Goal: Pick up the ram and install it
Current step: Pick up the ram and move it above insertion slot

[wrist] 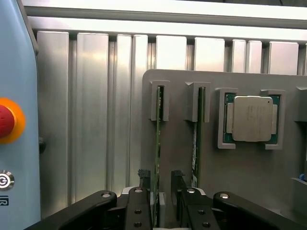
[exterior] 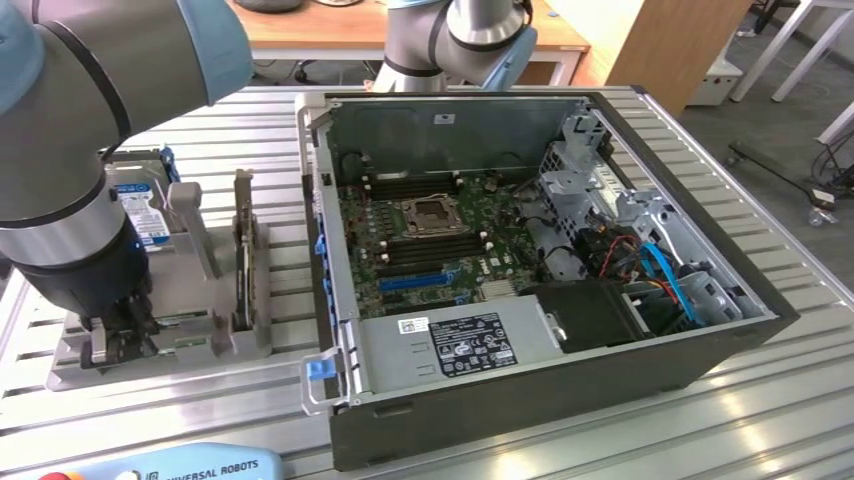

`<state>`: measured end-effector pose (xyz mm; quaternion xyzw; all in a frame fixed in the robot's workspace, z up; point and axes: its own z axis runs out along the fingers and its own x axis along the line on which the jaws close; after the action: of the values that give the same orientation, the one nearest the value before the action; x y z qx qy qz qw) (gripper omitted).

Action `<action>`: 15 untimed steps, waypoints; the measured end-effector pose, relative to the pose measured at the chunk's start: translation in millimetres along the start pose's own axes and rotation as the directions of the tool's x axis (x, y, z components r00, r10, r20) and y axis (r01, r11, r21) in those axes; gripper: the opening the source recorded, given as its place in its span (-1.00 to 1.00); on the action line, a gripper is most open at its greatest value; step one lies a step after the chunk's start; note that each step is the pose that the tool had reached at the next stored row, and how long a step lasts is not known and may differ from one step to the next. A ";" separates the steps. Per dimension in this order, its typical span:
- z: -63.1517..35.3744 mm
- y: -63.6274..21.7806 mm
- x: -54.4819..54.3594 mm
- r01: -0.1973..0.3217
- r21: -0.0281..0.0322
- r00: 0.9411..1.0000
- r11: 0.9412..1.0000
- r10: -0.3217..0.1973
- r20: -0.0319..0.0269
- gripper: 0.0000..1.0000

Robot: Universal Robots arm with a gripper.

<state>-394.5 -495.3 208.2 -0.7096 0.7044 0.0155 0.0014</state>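
The gripper [wrist: 160, 176] is open over the grey holder tray [wrist: 240, 187], one finger on either side of the ram [wrist: 157, 139]. The ram stands on edge in the slot nearest the tray's edge. A second stick [wrist: 197, 129] stands in the next slot, between the ram and the silver processor chip [wrist: 252, 118] on the same tray.

The gripper [wrist: 160, 174] straddles one ram [wrist: 157, 134], a second stick [wrist: 197, 129] just beside one finger, bare table [wrist: 91, 120] beyond the other.
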 end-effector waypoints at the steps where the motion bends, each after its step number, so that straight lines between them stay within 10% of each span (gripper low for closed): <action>1: 0.6 0.0 0.0 0.000 0.000 1.000 1.000 0.000 0.000 -0.37; 15: 5.9 -1.2 0.4 0.000 0.000 1.000 1.000 0.000 0.000 -0.37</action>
<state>-393.5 -495.6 202.2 -0.7097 0.7043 0.0154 0.0016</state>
